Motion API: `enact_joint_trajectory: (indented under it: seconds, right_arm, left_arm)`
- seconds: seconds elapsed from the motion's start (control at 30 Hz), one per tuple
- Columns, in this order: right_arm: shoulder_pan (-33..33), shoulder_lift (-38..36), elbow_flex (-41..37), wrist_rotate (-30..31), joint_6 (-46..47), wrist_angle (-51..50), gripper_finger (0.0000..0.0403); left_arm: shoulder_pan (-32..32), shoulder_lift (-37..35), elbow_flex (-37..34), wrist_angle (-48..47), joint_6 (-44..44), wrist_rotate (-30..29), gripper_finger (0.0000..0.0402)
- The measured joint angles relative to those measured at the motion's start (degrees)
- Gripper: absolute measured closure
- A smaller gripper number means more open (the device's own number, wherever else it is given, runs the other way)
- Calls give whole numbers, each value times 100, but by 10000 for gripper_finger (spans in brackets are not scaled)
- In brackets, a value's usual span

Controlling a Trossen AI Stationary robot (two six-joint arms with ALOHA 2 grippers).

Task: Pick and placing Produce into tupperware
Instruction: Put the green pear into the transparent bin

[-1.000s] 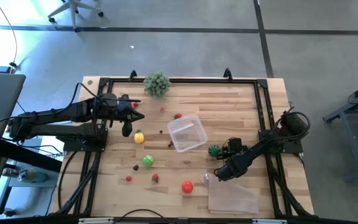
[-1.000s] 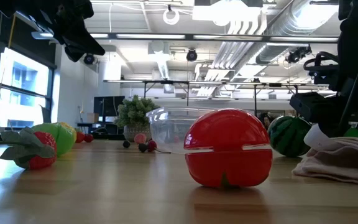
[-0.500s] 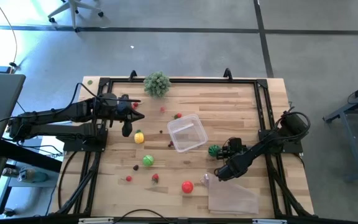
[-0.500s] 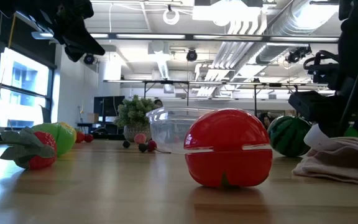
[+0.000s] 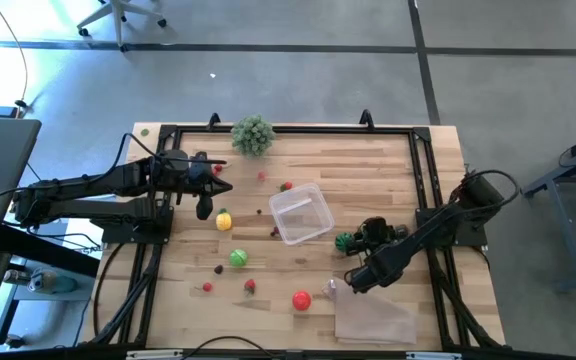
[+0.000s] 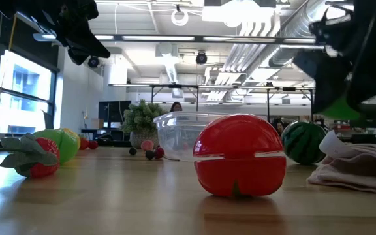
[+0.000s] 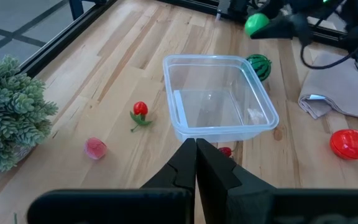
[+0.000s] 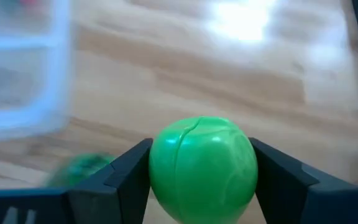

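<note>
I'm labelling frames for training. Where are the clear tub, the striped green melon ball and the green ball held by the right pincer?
clear tub (image 7: 219,93), left wrist view, its bare floor.
striped green melon ball (image 7: 259,65), left wrist view, its visible striped side.
green ball (image 8: 203,161), right wrist view, its front face, between the right pincer's fingers.

Both arms are dark, nearly black, built of slim tubular links with bulkier rounded joint housings, and black cables loop loosely around the right arm's (image 5: 438,232) base and along the left arm (image 5: 98,186). The left gripper (image 7: 196,163) ends in two matte black fingers that taper from broad angular bases to narrow tips, set in front of a wide flat black bar. The right gripper (image 8: 202,171) has two dark, flat-faced fingers (image 8: 120,177) with bevelled, angular edges and a smooth matte finish.
</note>
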Motion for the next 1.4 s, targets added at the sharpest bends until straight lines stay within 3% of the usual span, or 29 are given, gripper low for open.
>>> enact_joint_trajectory:
  seconds: [0.27,0.47,0.57,0.7,0.97,1.4]
  right_arm:
    - [-567,0,1169,955,-1779,-228,182]
    - [-1464,0,2138,1121,-4389,688,183]
    - [-1984,0,2411,645,-6061,1689,183]
    - [-2668,12,2369,-604,-7493,2798,183]
    - [-3395,511,1878,-2230,-8033,3293,183]
    - [-3564,1387,1828,-2867,-8728,3841,183]
  left_arm:
    - [-1,-1,0,0,-2,-2,401]
    - [0,0,0,0,-2,-2,401]
    - [-1,0,0,1,-2,-1,401]
    - [-2,-1,0,0,-2,0,401]
    - [0,-1,0,1,-2,0,401]
    - [-1,0,0,1,-2,0,401]
